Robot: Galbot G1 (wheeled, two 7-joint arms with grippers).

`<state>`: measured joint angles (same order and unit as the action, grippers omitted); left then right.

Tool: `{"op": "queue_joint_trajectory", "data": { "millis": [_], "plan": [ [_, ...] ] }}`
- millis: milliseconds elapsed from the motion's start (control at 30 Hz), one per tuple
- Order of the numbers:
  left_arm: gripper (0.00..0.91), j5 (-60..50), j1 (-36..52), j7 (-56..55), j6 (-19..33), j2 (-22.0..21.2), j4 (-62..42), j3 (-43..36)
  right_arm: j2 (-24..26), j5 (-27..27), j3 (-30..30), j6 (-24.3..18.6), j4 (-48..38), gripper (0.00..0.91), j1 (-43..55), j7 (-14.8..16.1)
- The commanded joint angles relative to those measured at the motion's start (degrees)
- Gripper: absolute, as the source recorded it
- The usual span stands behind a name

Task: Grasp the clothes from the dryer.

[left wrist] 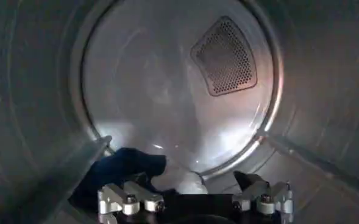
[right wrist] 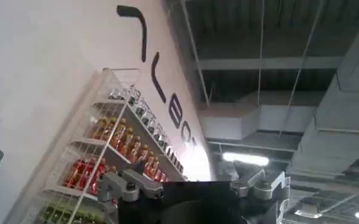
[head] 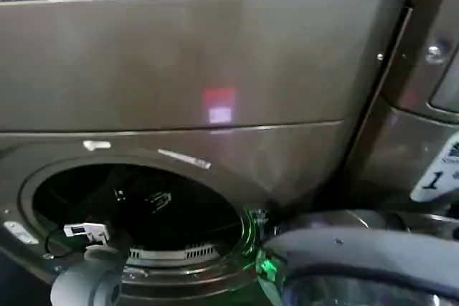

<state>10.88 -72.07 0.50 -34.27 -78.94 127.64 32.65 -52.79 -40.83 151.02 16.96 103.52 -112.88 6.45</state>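
The dryer (head: 215, 62) is a bronze-grey machine, and its round porthole (head: 136, 209) stands open at the lower left. My left arm (head: 84, 281) reaches into the porthole. Inside the steel drum (left wrist: 167, 91), a dark navy garment (left wrist: 115, 173) lies on the floor with a small white cloth (left wrist: 182, 181) beside it. My left gripper (left wrist: 191, 179) is open just in front of them, the white cloth lying between its fingers and the dark garment by one finger. My right gripper (right wrist: 194, 182) is open and empty, pointing up at a ceiling.
The open dryer door (head: 358, 256) with its glass sits at the lower right, next to a green light (head: 265, 264). A white sticker marked 1 (head: 437, 177) is at the right edge. The drum's back wall has a perforated vent (left wrist: 225, 58). A shelf of bottles (right wrist: 106, 152) stands behind the right gripper.
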Motion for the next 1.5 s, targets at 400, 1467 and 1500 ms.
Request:
{"op": "queue_joint_trajectory", "data": {
  "millis": [400,1467,1500],
  "plan": [
    [0.907,-0.71,20.77,-0.15,4.94,-0.81,-23.47,-5.17,0.13,-0.9,2.12,-0.03,-0.66,0.907,-1.53,0.15],
    [0.907,-5.95,54.25,-0.46,13.82,-4.87,-70.28,-11.75,0.28,-2.54,3.37,0.16,-0.5,0.907,-1.86,0.38],
    [0.907,-6.33,55.17,-0.4,14.12,-5.12,-71.98,-11.77,0.32,-2.54,3.35,0.16,-0.5,0.907,-1.81,0.4]
  ]
}}
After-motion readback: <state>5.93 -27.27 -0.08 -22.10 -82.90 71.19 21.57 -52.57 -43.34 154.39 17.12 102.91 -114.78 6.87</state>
